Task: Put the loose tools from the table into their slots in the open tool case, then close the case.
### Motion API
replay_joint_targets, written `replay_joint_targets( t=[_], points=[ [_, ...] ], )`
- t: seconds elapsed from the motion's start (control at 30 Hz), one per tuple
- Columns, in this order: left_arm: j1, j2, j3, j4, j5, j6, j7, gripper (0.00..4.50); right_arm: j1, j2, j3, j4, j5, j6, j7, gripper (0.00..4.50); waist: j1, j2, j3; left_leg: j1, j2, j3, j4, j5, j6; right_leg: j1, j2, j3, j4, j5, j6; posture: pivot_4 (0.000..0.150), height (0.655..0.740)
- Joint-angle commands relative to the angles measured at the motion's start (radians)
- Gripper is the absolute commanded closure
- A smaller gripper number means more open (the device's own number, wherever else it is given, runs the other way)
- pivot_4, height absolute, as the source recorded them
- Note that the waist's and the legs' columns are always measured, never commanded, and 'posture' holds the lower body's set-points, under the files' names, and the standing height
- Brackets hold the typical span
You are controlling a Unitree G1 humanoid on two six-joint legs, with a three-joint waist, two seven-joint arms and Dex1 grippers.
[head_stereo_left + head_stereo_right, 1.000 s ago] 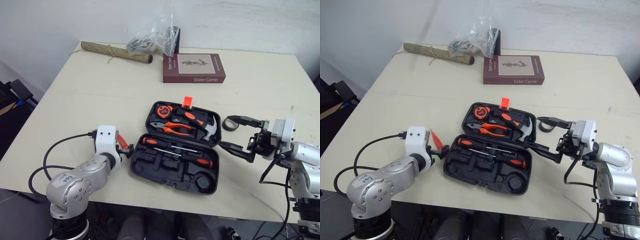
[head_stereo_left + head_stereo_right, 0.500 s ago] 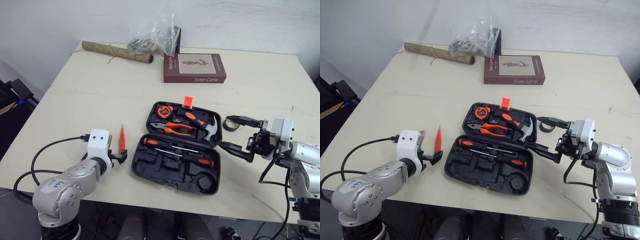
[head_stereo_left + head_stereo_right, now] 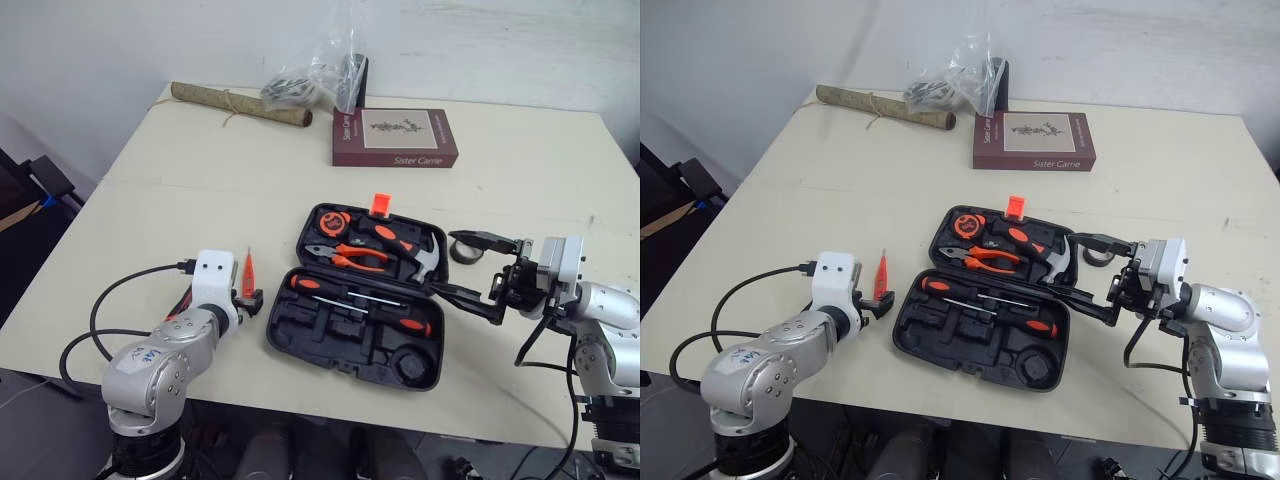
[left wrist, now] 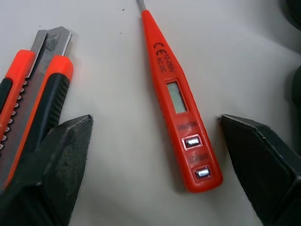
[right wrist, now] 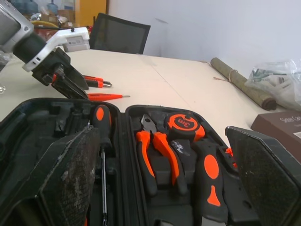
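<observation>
Left hand [image 4: 155,123] is spread wide, orange tester pen [image 4: 176,101] lying between its fingers [image 4: 61,155]. Pen's long axis points away from the hand, so closing should pinch it crosswise.

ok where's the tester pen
In the left wrist view the tester pen lies between the left pincer's fingers, beside the utility knife, left of the tool case.

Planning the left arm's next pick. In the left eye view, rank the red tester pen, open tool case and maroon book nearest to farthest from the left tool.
1. red tester pen, between the open fingers of the left tool.
2. open tool case, to its right.
3. maroon book, far side of the table.
</observation>
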Motion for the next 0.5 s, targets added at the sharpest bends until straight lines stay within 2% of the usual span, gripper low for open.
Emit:
replay_joint_targets(
  t=[0.03, 0.17, 0.2, 0.43, 0.5],
  points=[
    [0.057, -0.016, -0.026, 0.007, 0.014, 0.037, -0.034, 2.20, -0.004, 0.001, 0.001, -0.058, 0.024, 0.012, -0.011, 0.00, 0.000, 0.000, 0.000, 0.000, 0.000, 0.000, 0.000, 0.000, 0.000, 0.000, 0.000, 0.000, 0.000, 0.000, 0.000, 0.150, 0.7400],
    [0.082, -0.010, -0.024, -0.005, 0.036, 0.044, -0.057, 3.93, 0.002, 0.003, 0.002, -0.084, 0.027, 0.027, -0.017, 0.00, -0.002, 0.000, 0.000, 0.000, 0.000, 0.000, 0.000, 0.000, 0.000, 0.000, 0.000, 0.000, 0.000, 0.000, 0.000, 0.150, 0.7400],
    [0.083, -0.008, -0.021, -0.005, 0.043, 0.041, -0.062, 4.18, 0.005, 0.003, 0.003, -0.091, 0.028, 0.030, -0.019, 0.00, -0.002, 0.001, 0.000, 0.000, 0.000, 0.000, 0.000, 0.000, 0.000, 0.000, 0.000, 0.000, 0.000, 0.000, 0.000, 0.150, 0.7400],
    [0.082, 0.058, 0.001, -0.035, 0.061, -0.036, -0.145, 4.17, 0.028, 0.018, 0.007, -0.169, 0.063, 0.045, -0.035, 0.00, -0.004, 0.001, -0.001, 0.000, 0.000, 0.000, 0.000, 0.000, 0.000, 0.000, 0.000, 0.000, 0.000, 0.000, 0.000, 0.150, 0.7400],
    [0.097, 0.134, 0.006, -0.047, 0.050, -0.145, -0.235, 4.17, 0.037, 0.023, 0.006, -0.201, 0.083, 0.054, -0.043, 0.00, -0.006, 0.001, -0.001, 0.000, 0.000, 0.000, -0.001, 0.000, 0.000, -0.001, 0.000, 0.000, 0.000, 0.000, 0.000, 0.150, 0.7400]
  ],
)
